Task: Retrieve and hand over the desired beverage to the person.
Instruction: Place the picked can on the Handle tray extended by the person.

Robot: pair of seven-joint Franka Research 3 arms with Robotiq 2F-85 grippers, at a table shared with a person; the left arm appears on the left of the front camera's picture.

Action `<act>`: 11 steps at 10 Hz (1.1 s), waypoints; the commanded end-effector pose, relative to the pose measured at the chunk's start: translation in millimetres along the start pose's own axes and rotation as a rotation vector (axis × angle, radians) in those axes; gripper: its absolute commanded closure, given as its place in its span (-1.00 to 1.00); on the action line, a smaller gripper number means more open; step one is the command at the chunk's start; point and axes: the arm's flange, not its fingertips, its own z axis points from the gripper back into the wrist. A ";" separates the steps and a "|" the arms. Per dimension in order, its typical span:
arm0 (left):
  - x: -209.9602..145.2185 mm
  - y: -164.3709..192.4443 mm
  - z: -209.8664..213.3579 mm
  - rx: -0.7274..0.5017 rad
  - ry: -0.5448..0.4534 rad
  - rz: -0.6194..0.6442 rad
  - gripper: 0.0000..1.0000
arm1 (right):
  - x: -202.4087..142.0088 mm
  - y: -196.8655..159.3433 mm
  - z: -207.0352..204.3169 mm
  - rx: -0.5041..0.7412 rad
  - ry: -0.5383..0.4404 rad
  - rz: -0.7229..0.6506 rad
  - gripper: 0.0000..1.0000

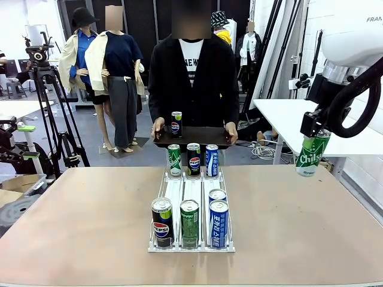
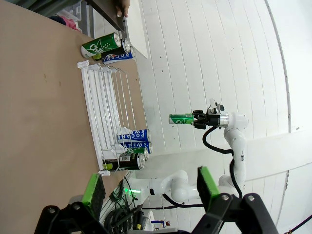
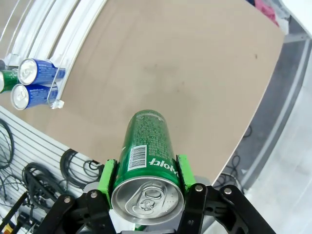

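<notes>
My right gripper (image 1: 315,128) is shut on a green Chilsung can (image 1: 311,154), held high above the table's right side; the same green can (image 3: 147,156) sits between the green pads (image 3: 107,178) in the right wrist view, and it is the green can (image 2: 181,119) seen far off in the left wrist view. My left gripper (image 2: 151,187) stands open with nothing between its fingers. The person (image 1: 192,72) stands at the far side holding a dark tray (image 1: 191,139) with a Pepsi can (image 1: 176,124) on it.
A white rack (image 1: 191,197) in the table's middle holds several cans: three at its far end (image 1: 194,159) and several at its near end (image 1: 190,222). A camera tripod (image 1: 45,89) stands at the left. A second white table (image 1: 287,116) lies behind the right arm.
</notes>
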 end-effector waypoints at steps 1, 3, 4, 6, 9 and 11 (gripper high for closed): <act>-1.1 -1.6 0.3 -0.001 0.001 -0.006 -1.00 | -0.6 0.5 0.9 -0.001 -0.004 -0.005 1.00; -1.1 -1.6 0.3 -0.001 0.001 -0.006 -1.00 | -0.6 0.5 0.9 -0.001 -0.004 -0.005 1.00; -1.1 -1.6 0.3 -0.001 0.001 -0.006 -1.00 | -0.6 0.5 0.9 -0.001 -0.004 -0.005 1.00; -1.1 -1.6 0.3 -0.001 0.001 -0.006 -1.00 | -0.6 0.5 0.9 -0.001 -0.004 -0.005 1.00; -1.1 -1.6 0.3 -0.001 0.001 -0.006 -1.00 | -0.6 0.5 0.9 -0.001 -0.004 -0.005 1.00; -1.1 -1.6 0.3 -0.001 0.001 -0.006 -1.00 | -0.6 0.5 0.9 -0.001 -0.004 -0.005 1.00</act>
